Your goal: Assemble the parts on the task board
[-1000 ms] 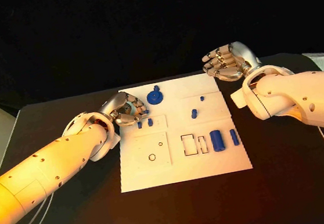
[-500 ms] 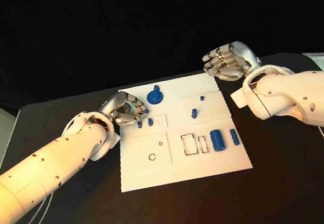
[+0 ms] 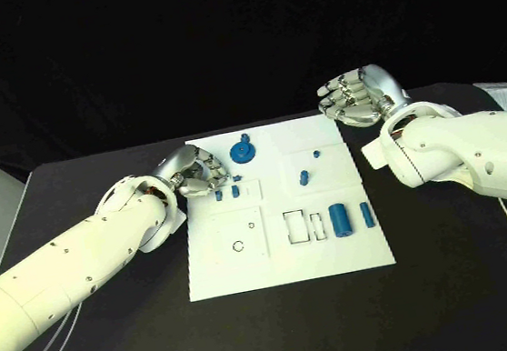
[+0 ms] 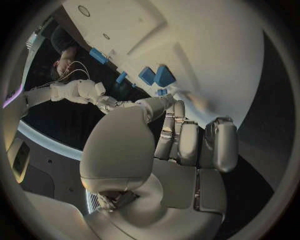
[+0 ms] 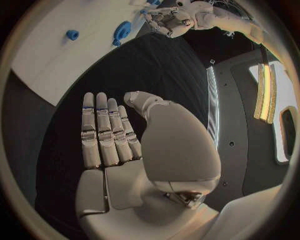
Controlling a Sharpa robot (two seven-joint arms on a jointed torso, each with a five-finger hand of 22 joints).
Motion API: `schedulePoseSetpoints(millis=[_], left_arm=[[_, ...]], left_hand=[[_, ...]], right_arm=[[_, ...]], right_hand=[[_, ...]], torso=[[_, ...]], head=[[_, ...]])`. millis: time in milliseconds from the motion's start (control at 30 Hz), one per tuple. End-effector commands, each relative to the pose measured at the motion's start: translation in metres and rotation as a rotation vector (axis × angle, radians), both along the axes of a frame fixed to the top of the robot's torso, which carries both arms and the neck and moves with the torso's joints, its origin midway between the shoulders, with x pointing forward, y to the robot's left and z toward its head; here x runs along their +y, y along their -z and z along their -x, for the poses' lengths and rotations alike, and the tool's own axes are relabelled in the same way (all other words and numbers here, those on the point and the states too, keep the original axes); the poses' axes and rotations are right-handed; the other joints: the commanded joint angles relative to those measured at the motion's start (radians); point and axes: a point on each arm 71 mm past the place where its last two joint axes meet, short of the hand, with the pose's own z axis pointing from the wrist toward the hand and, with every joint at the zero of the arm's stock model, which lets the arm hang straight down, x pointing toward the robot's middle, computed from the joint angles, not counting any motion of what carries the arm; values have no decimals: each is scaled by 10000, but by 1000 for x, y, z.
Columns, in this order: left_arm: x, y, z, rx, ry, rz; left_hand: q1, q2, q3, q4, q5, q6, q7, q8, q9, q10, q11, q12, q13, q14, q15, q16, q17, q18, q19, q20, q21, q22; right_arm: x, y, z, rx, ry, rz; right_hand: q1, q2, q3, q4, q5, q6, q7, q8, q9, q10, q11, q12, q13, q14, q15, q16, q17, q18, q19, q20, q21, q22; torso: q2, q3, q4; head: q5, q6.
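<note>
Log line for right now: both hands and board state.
left hand: fingers curled over task board left edge, hold unclear | right hand: open, empty, off board's far right corner | large blue cylinder: lying on board

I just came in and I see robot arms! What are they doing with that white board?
The robot is putting small blue parts together on the white task board. Its left hand is over the board's left edge, fingers curled beside two small blue pieces; whether it holds one is unclear. The right hand hangs open past the board's far right corner, holding nothing. A round blue part and a blue cylinder lie on the board.
</note>
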Motion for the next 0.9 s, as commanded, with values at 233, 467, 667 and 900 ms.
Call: schedulePoseSetpoints(millis=[233, 467, 667, 900], left_arm=[[-1, 1, 0, 84, 60, -136], [-1, 1, 0, 66, 48, -130], [-3, -2, 1, -86, 82, 53], [-9, -15, 1, -447, 204, 700]], left_hand=[[-1, 93, -27, -47, 30, -47, 12, 36, -4, 23, 33, -45, 12, 81, 6, 20, 16, 51, 43, 1, 58, 987], [0, 94, -33, -51, 30, -52, 17, 34, -4, 22, 35, -45, 13, 89, 7, 22, 30, 48, 51, 1, 66, 997], [-3, 76, -67, -77, 31, -181, 54, -34, -29, 4, 59, -56, 17, 75, 23, 18, 3, 48, 50, 8, 66, 995], [-154, -97, -255, -69, 30, -1111, 235, -582, -248, -331, 283, -496, -133, -525, 209, -233, -1042, 166, -293, 162, -300, 596]], right_arm=[[1, -1, 0, -136, -114, 34], [1, -1, 1, -138, -113, 34], [1, -1, 1, -135, -119, 33], [2, -1, 1, -121, -150, 29]], right_hand=[[-109, 29, 4, -52, -58, 70, -14, -53, -15, 13, -53, -71, -12, 77, 2, -54, -18, 35, 71, 16, 8, -27], [-109, 29, 4, -52, -58, 70, -14, -53, -15, 13, -53, -71, -12, 77, 2, -54, -18, 35, 71, 16, 8, -27], [-109, 29, 4, -52, -58, 70, -14, -53, -15, 13, -53, -71, -12, 77, 2, -54, -18, 35, 71, 16, 8, -27], [-108, 27, 6, -58, -59, 70, -14, -56, -16, 12, -54, -73, -12, 76, 2, -56, -22, 36, 71, 16, 7, -33]], torso=[[1, -3, 1], [1, -4, -3], [0, 2, -4], [-3, 14, -15]], head=[[15, 3], [19, 8], [11, 11], [15, 58]])
